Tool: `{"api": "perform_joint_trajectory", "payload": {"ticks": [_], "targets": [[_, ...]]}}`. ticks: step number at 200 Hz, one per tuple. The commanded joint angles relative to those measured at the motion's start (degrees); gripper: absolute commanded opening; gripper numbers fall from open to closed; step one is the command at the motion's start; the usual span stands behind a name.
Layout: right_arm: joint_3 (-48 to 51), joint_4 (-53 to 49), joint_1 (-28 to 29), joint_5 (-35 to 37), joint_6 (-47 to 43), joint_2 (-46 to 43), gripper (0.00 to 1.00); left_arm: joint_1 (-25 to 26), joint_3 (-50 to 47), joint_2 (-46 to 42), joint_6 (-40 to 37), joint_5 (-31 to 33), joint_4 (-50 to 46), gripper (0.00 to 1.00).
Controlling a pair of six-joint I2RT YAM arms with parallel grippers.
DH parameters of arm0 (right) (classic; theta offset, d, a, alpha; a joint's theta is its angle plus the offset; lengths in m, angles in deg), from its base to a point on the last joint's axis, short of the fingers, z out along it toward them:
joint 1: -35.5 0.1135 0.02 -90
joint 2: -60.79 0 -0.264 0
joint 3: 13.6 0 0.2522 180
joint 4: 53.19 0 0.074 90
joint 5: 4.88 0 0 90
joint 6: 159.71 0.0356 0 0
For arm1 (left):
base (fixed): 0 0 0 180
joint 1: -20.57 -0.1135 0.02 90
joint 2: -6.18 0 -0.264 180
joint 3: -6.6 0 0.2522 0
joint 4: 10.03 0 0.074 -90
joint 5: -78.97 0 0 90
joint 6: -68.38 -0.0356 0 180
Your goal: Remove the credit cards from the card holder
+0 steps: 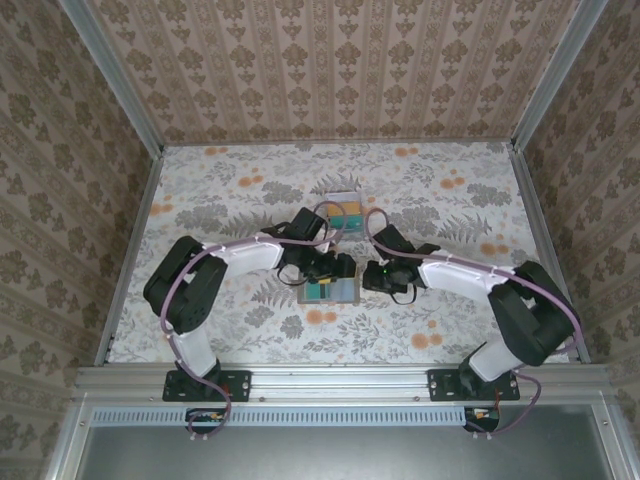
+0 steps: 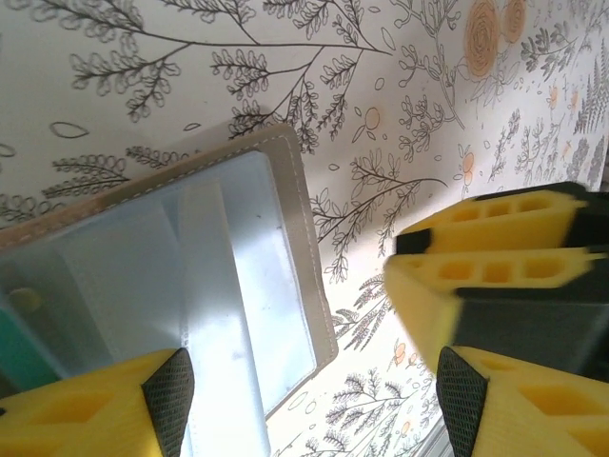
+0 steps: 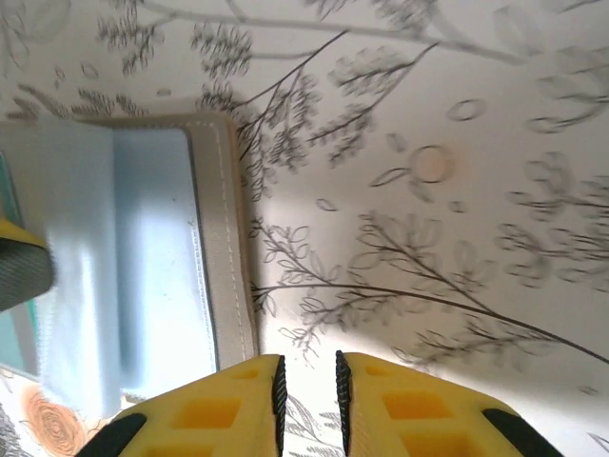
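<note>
The card holder (image 1: 345,295) lies open on the floral table, its pale blue-grey lining (image 2: 238,276) up and its olive-grey rim (image 3: 221,238) showing. A teal credit card (image 2: 21,354) sits in a slot at its left side, also visible as a teal strip (image 3: 9,333) in the right wrist view; no orange-tan card shows. My left gripper (image 2: 314,409) hangs open and wide over the holder's right panel, one pad (image 2: 169,392) above the lining. My right gripper (image 3: 306,400) sits just right of the holder's edge, shut to a thin gap with nothing in it.
A small white-rimmed box (image 1: 343,207) with teal and orange contents stands behind the holder. The right gripper's yellow fingers (image 2: 495,257) are close to my left gripper's right finger. Patterned walls enclose the table (image 1: 450,330) on three sides.
</note>
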Motion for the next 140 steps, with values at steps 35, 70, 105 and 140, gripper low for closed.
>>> {"api": "perform_joint_trajectory", "payload": {"ticks": [35, 70, 105, 140], "targets": [[3.26, -0.36, -1.46, 2.81, 1.56, -5.07, 0.27, 2.32, 6.62, 1.35, -2.50, -1.38, -3.14, 0.71], [3.90, -0.67, -1.75, 3.22, 1.58, -6.17, 0.27, 3.04, 10.04, 1.37, -3.33, -1.38, -5.39, 0.71], [3.78, -0.75, -1.76, 2.54, 1.14, -6.17, 0.28, 2.16, 9.97, -1.95, -3.34, -0.09, -6.84, 0.71], [2.07, 0.65, -0.47, 0.36, -0.67, -6.17, 0.28, -0.95, 5.07, -7.44, -3.02, 3.27, -8.47, 0.71]]}}
